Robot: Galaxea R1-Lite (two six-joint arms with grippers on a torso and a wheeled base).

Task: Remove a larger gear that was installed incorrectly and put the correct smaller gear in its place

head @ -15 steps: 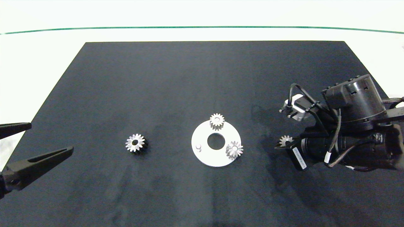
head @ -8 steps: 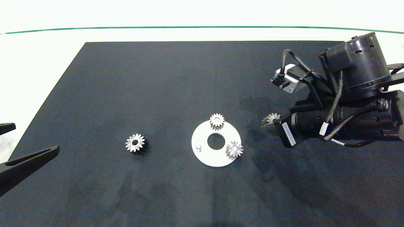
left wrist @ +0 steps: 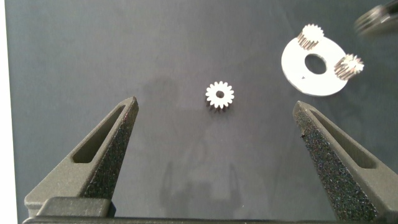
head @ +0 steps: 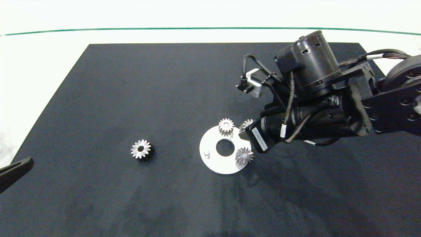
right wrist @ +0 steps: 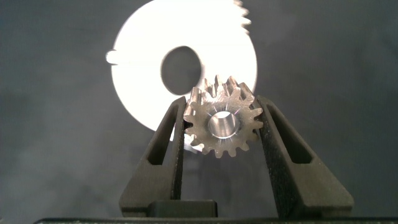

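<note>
Now toothed silver smaller gear between grey fingers.

The right arm is showing a black cylindrical housing, looping black cables with white tags, a white label, and a silver camera block. Grey slotted fingers are tapering.

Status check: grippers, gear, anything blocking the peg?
Right gripper shut on smaller gear, above disc. Left gripper open, still drawing back. Larger gear on mat. Empty peg unobstructed.
</note>
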